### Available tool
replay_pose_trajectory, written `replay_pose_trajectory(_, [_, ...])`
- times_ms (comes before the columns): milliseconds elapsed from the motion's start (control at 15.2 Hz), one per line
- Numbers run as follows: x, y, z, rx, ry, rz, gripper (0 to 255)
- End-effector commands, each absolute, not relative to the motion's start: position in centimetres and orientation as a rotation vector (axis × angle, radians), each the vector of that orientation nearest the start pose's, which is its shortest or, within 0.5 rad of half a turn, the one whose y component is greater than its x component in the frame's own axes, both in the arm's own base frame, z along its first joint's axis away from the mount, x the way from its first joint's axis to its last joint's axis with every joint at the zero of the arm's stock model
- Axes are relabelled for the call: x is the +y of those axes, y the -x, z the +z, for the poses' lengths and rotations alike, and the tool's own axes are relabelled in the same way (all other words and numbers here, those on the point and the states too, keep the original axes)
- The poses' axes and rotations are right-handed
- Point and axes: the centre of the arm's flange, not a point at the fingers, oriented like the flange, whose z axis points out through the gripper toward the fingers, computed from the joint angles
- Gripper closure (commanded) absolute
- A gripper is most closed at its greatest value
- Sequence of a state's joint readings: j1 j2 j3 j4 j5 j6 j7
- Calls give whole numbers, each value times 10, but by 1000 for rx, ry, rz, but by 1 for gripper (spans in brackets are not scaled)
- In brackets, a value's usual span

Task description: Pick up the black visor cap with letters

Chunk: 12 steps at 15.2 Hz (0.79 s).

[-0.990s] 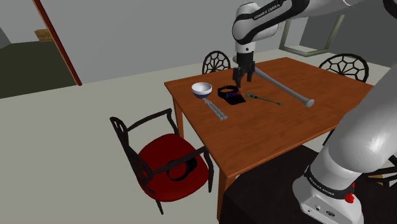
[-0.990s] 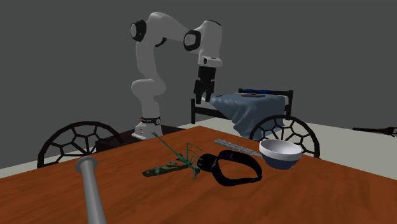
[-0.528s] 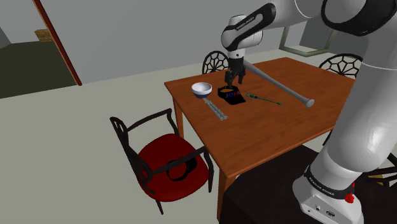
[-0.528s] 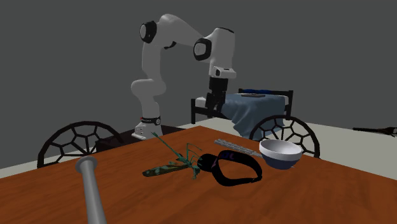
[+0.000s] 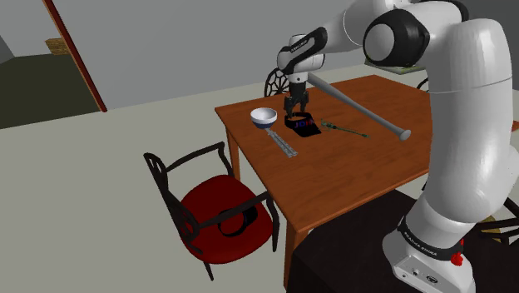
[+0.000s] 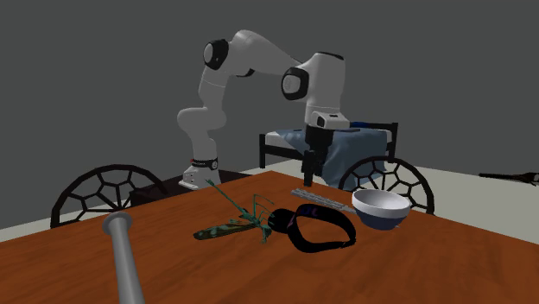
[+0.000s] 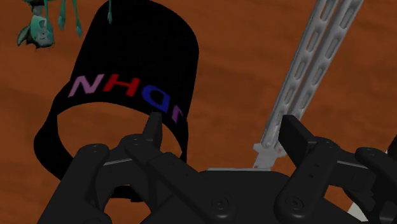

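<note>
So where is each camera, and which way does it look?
Shoulder view: beside the stand, looking down over the brown wooden table; white arm at its right, black gripper over the black visor cap with letters.
Second exterior view: low across the table, facing the whole arm.
Wrist view: on the hand, looking down at the cap past open fingers.
All share the cap.

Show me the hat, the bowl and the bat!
black visor cap (image 7: 135,60): wrist view, on its brim.
white bowl (image 6: 380,219): second exterior view, on its outer wall.
grey bat (image 5: 363,110): shoulder view, midway along its shaft.
</note>
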<state>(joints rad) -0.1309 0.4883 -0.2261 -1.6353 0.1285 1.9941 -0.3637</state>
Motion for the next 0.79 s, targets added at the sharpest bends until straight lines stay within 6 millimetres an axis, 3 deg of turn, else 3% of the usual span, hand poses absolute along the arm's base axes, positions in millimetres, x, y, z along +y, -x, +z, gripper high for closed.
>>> replay_pose_trajectory(0, [-219,-653,320,54,3080,157,0])
replay_pose_trajectory(264, [-239,-694,293,60,3064,146,0])
replay_pose_trajectory(726, [-240,-697,260,60,3063,145,0])
